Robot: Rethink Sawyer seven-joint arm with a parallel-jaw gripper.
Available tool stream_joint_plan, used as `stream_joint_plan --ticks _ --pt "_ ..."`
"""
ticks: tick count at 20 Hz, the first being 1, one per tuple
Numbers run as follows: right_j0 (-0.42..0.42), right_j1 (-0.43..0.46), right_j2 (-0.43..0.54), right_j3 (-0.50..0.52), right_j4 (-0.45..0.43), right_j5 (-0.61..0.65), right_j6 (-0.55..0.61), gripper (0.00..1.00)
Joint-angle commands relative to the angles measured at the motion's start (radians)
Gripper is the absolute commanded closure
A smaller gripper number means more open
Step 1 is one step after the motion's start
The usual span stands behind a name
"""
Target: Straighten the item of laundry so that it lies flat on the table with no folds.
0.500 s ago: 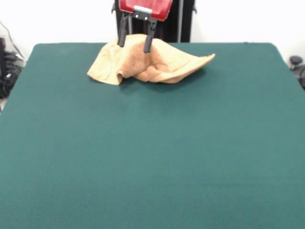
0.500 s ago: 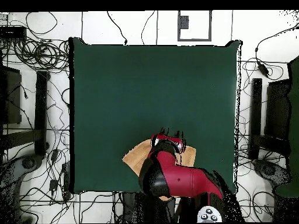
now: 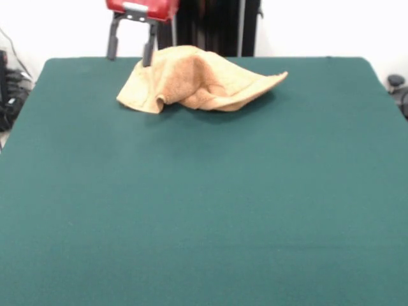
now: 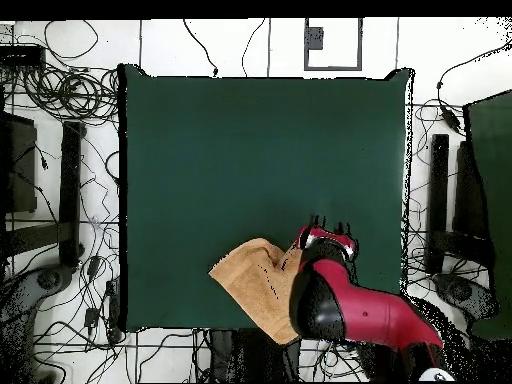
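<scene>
The tan-orange towel (image 3: pixel 199 80) lies crumpled in a humped heap with folds near the far edge of the dark green table (image 3: pixel 204 210). In the overhead view the towel (image 4: pixel 252 281) is at the table's (image 4: pixel 260 150) bottom edge, partly hidden under my red arm. My gripper (image 3: pixel 130 57) hangs at the towel's upper left edge in the front view. Its two black fingers are spread apart with nothing between them. In the overhead view the gripper (image 4: pixel 329 223) is to the right of the towel.
The robot's black pedestal (image 3: pixel 217 25) stands behind the towel. Cables and black stands (image 4: pixel 70 190) ring the table on the floor. The towel's far side lies at the table edge.
My gripper has moved from over the top of the towel to its side, leftward in the front view. The towel has kept its shape and place.
</scene>
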Motion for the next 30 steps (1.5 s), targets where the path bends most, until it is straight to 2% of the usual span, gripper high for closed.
stream_joint_plan --ticks 1,3,9,19,27,30 --pt "-0.035 0.005 0.222 0.118 0.025 0.205 0.103 0.00" --pt "-0.083 0.022 0.276 0.135 0.083 0.312 0.093 0.00" --pt "-0.163 0.060 0.367 0.127 0.104 0.424 0.024 0.00" --pt "-0.214 0.130 0.450 0.108 0.131 0.601 -0.020 0.00" --pt "-0.214 0.168 0.456 0.091 0.100 0.608 -0.015 0.00" --pt "-0.196 0.179 0.433 0.072 0.064 0.558 -0.001 0.00"
